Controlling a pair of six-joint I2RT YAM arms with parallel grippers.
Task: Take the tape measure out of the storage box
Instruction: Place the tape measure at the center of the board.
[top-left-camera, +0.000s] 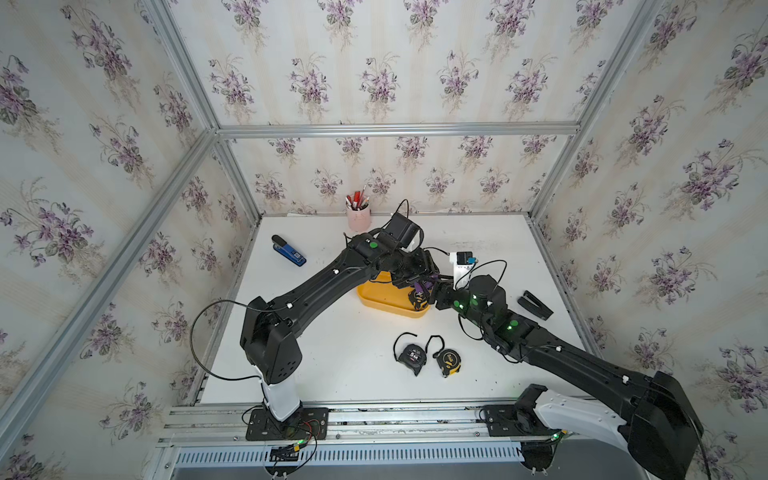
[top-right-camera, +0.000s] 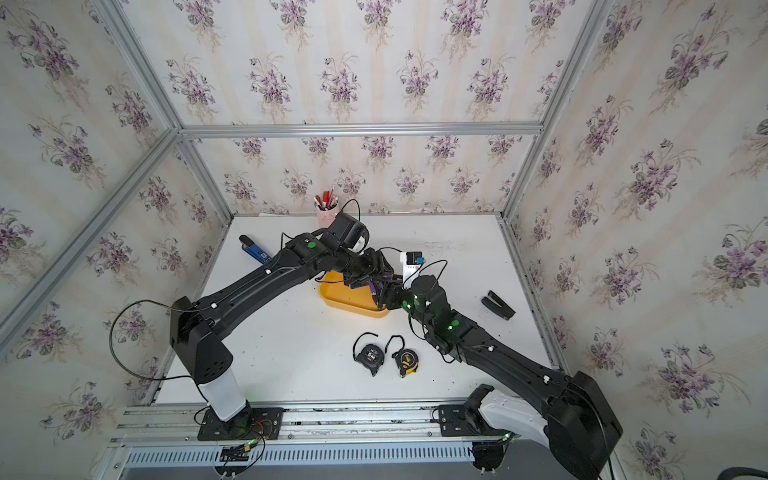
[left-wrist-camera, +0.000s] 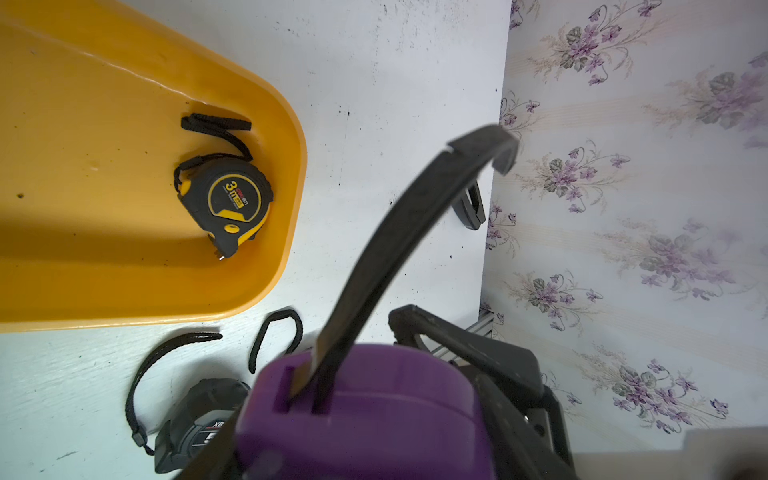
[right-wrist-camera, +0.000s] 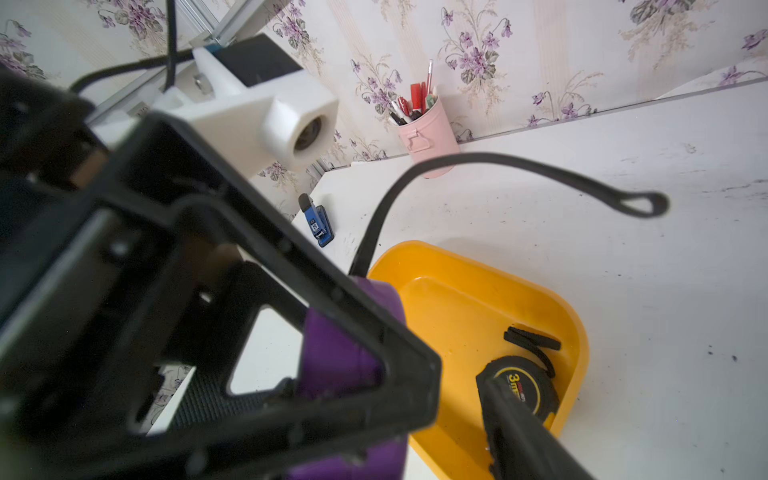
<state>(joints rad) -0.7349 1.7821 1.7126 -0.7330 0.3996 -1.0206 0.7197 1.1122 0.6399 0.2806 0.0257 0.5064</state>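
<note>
The yellow storage box (top-left-camera: 374, 297) lies mid-table, with a black-and-yellow "3m" tape measure (left-wrist-camera: 226, 203) flat in its right end, also visible in the right wrist view (right-wrist-camera: 523, 386). My left gripper (top-left-camera: 420, 287) hangs above that end, shut on a purple tape measure (left-wrist-camera: 374, 407) whose black strap (left-wrist-camera: 415, 216) arches upward. My right gripper (top-left-camera: 433, 293) faces it from the right. One right finger (right-wrist-camera: 519, 436) stands apart from the purple case, with bare box (right-wrist-camera: 457, 299) showing in the gap. The other right finger is hidden.
Two black tape measures (top-left-camera: 411, 356) (top-left-camera: 449, 361) lie on the table in front of the box. A pink pen cup (top-left-camera: 358, 216) stands at the back, a blue stapler (top-left-camera: 289, 251) at back left, and a black stapler (top-left-camera: 535, 305) at the right.
</note>
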